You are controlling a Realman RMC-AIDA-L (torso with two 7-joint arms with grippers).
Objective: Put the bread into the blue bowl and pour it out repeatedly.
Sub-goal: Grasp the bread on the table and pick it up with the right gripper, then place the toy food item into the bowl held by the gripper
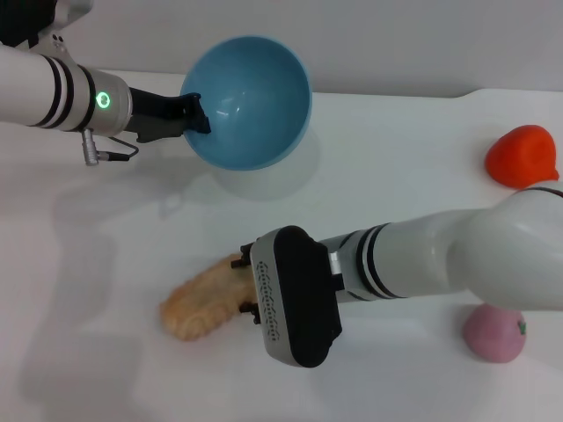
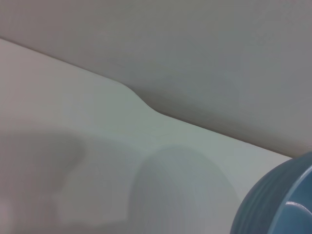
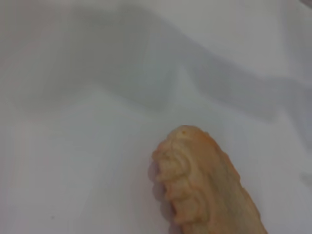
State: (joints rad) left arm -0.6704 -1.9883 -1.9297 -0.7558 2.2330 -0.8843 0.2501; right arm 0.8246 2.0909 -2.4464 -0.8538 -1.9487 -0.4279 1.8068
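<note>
Overhead, left gripper [image 1: 195, 112] tilts glossy round blue bowl [image 1: 251, 101].

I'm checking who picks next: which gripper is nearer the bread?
Right. The right gripper is at the bread's end on the table; the left gripper is far off, holding the blue bowl by its rim.

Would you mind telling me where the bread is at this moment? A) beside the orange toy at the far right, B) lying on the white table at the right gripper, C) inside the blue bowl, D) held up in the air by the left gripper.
B: the bread lies on the table at the right gripper, while the blue bowl, tilted and lifted by the left gripper, is empty.
</note>
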